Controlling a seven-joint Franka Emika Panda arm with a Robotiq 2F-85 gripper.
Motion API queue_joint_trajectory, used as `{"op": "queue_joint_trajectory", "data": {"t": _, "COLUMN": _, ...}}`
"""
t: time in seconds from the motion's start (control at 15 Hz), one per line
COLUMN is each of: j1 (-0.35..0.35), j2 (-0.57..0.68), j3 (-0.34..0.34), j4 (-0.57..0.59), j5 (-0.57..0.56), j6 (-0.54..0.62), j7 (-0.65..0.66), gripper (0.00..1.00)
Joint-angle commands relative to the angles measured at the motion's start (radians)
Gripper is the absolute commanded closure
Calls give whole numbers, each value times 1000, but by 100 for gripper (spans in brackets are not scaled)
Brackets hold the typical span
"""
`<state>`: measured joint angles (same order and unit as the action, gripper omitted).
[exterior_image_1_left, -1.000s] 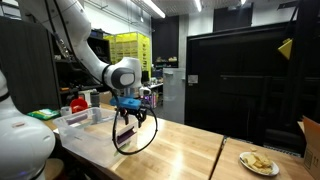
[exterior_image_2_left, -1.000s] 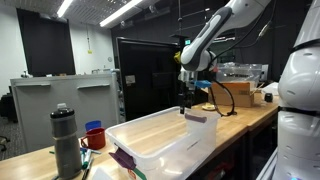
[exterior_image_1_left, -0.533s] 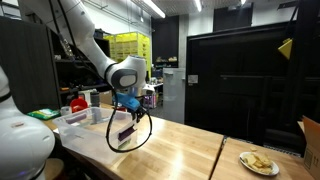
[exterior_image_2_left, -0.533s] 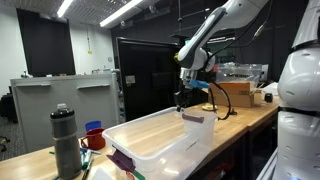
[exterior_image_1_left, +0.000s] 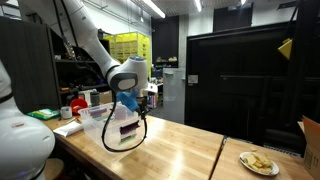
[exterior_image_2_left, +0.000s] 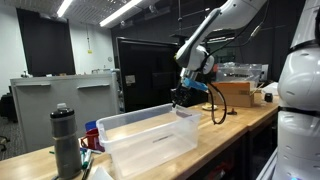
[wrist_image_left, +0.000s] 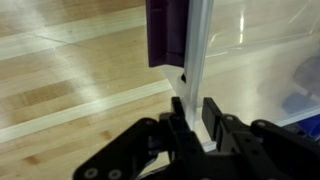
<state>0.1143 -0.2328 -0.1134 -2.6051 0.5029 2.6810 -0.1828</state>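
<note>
A clear plastic bin (exterior_image_2_left: 150, 140) with a purple latch (wrist_image_left: 165, 35) stands on the wooden table (exterior_image_1_left: 185, 150). My gripper (wrist_image_left: 193, 108) is shut on the thin end wall of the bin (wrist_image_left: 197, 50), one finger on each side, just below the latch. In both exterior views the gripper (exterior_image_1_left: 128, 104) (exterior_image_2_left: 183, 100) holds that end, and the bin (exterior_image_1_left: 108, 128) sits flat on the table. A black cable loops below the wrist.
A black bottle (exterior_image_2_left: 66, 140) and a red cup (exterior_image_2_left: 95, 135) stand by the bin's other end. A plate of food (exterior_image_1_left: 259, 162) lies near the table's front corner. A cardboard box (exterior_image_2_left: 238, 93) sits behind the arm.
The jaws have closed on the bin's end wall. The gripper has hardly risen, and the bin still lies flat.
</note>
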Motion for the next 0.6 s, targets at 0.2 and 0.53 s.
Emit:
{"op": "queue_joint_trajectory", "data": {"t": 0.2, "j1": -8, "j2": -8, "j3": 15, "j4": -2, "j5": 31, "j6": 78, "j7": 75, "gripper": 94}}
{"op": "queue_joint_trajectory", "data": {"t": 0.53, "j1": -35, "j2": 12, "j3": 26, "j4": -7, "j5": 1, "j6": 189, "j7": 203, "gripper": 94}}
